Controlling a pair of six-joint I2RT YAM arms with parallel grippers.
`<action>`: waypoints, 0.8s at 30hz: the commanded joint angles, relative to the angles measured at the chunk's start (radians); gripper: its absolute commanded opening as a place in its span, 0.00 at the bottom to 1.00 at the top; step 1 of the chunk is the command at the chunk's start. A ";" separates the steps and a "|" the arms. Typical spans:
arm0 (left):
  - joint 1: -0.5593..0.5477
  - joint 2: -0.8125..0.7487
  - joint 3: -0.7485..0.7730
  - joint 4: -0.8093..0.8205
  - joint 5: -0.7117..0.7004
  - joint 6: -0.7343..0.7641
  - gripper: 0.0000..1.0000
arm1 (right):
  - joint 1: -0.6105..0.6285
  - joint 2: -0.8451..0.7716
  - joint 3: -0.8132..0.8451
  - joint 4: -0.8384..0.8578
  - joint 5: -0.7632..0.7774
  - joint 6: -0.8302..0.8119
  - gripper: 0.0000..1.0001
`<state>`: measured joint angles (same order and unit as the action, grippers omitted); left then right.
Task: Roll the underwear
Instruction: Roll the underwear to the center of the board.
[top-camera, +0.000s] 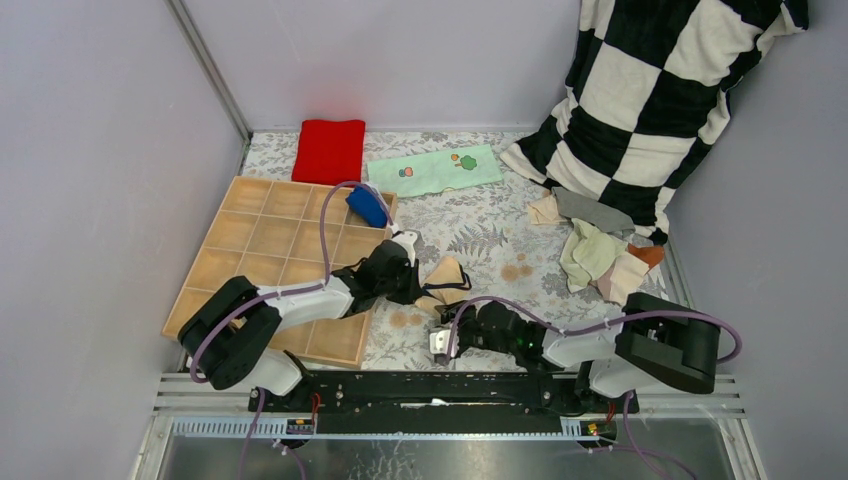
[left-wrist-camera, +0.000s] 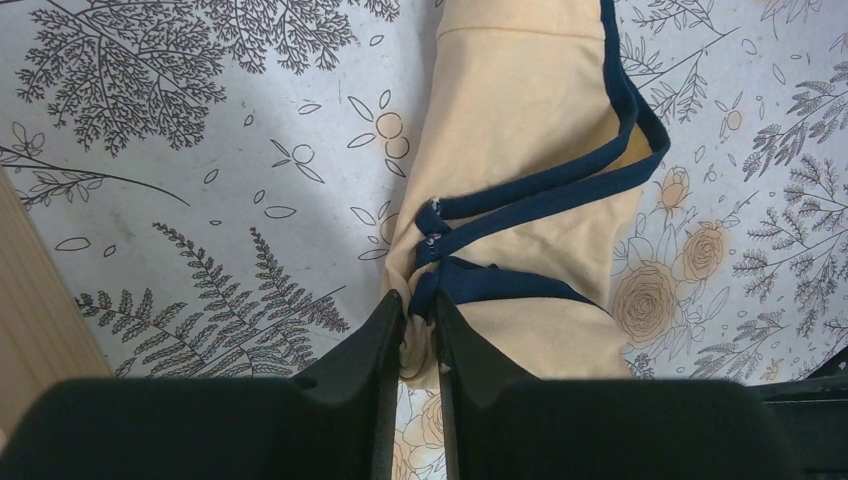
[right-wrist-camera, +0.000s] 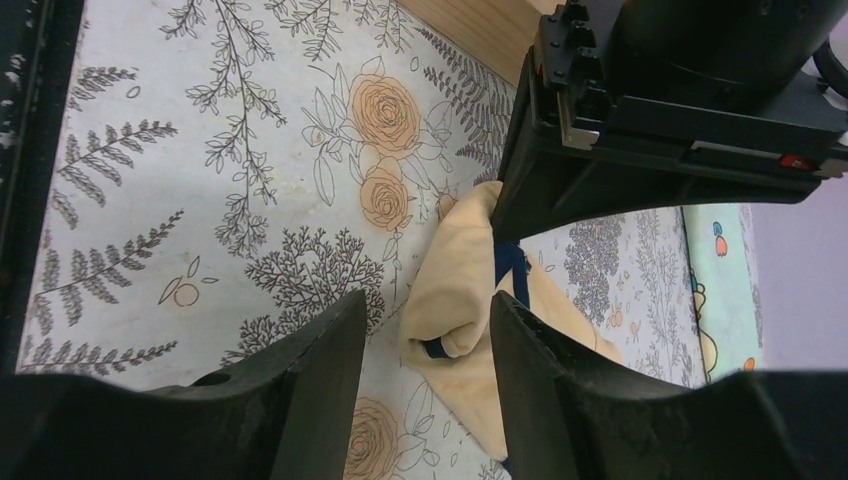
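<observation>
Tan underwear with dark navy trim (top-camera: 445, 277) lies partly rolled on the floral mat, just right of the wooden tray. My left gripper (left-wrist-camera: 417, 310) is shut on a bunched fold at the near edge of this underwear (left-wrist-camera: 520, 130). My right gripper (right-wrist-camera: 425, 312) stands open close to the mat, and the rolled end of the underwear (right-wrist-camera: 450, 320) lies just beyond the gap between its fingers, untouched. In the top view the right gripper (top-camera: 441, 342) sits a little nearer the arm bases than the left gripper (top-camera: 408, 281). A blue rolled underwear (top-camera: 367, 207) rests in the tray.
The wooden grid tray (top-camera: 262, 250) lies at the left. A loose pile of underwear (top-camera: 598, 255) sits at the right, below a black-and-white checked cushion (top-camera: 650, 90). A red folded cloth (top-camera: 328, 150) and a mint printed cloth (top-camera: 435, 170) lie at the back.
</observation>
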<state>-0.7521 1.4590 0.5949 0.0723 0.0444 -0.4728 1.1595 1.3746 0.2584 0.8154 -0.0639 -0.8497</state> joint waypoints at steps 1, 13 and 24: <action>-0.006 0.011 0.032 -0.025 0.004 0.015 0.22 | 0.009 0.055 0.047 0.062 0.040 -0.069 0.56; -0.005 0.015 0.036 -0.021 0.021 0.019 0.22 | 0.009 0.184 0.048 0.152 0.139 -0.096 0.47; -0.005 -0.005 0.032 -0.012 0.032 0.010 0.25 | 0.009 0.285 0.008 0.335 0.223 0.050 0.10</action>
<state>-0.7521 1.4624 0.6098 0.0593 0.0597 -0.4725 1.1645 1.6325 0.2813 1.0374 0.1146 -0.8795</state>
